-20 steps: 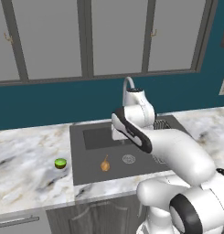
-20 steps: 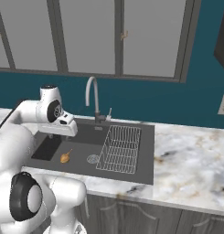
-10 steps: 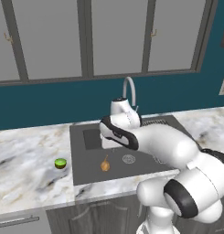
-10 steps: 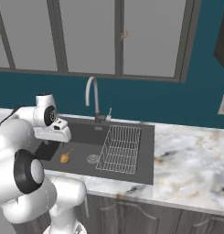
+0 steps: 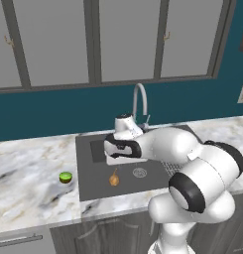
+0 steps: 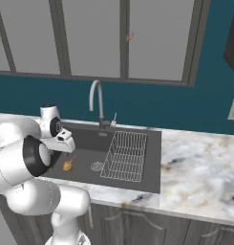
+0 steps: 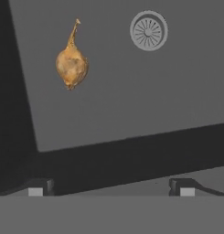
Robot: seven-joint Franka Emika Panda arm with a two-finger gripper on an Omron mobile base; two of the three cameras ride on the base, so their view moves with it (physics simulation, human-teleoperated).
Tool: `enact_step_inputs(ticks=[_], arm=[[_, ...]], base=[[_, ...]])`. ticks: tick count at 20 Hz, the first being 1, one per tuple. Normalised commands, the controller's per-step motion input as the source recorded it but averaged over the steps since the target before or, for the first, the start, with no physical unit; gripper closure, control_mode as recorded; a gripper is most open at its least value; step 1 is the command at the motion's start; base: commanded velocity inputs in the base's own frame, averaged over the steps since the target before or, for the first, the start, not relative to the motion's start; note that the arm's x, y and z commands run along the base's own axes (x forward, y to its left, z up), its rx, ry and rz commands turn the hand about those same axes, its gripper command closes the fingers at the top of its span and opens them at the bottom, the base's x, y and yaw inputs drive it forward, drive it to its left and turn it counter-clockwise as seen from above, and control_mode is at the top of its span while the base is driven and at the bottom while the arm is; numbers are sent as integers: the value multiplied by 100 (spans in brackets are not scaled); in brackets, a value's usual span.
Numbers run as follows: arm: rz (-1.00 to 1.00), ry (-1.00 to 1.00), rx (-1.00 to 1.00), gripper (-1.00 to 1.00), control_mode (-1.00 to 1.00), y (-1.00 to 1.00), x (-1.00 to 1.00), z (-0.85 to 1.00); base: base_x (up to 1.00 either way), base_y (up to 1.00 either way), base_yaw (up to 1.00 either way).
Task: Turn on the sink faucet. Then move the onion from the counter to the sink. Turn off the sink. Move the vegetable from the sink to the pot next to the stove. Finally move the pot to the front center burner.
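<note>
The onion (image 5: pixel 114 179) (image 6: pixel 68 165) (image 7: pixel 71 66), a tan-brown bulb with a thin stalk, lies on the floor of the dark grey sink (image 5: pixel 93 183) (image 6: pixel 85 141) (image 7: pixel 131 105), left of the round drain (image 5: pixel 139 172) (image 7: pixel 148 30). My gripper (image 5: pixel 118 161) (image 6: pixel 61 146) (image 7: pixel 111 188) hangs open above the sink's front left part, a short way from the onion, with nothing between its fingertips (image 7: pixel 38 188). The silver gooseneck sink faucet (image 5: pixel 138 99) (image 6: pixel 95 100) stands behind the basin. The marble counter (image 5: pixel 29 183) (image 6: pixel 199 167) runs on both sides. The pot and the stove are out of view.
A halved kiwi sits on the counter left of the sink. A wire rack (image 6: pixel 125 155) fills the sink's right half. Grey wall cabinets hang above the teal back wall.
The arm has swung left and a little lower over the sink, bringing the open hand above the onion's side. The onion has not moved.
</note>
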Motion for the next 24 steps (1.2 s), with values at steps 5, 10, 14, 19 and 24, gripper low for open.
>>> enact_step_inputs(ticks=[5,10,14,19,24], arm=[[-2,0,-6,-100,-100,15,27,-37],[-3,0,-5,-100,-100,12,25,-43],[-3,0,0,-100,-100,5,29,-36],[-3,0,-2,-100,-100,12,37,-43],[-3,0,-3,-100,-100,16,38,-42]], base=[[0,0,0],[0,0,0],[0,0,0],[0,0,0],[0,0,0]])
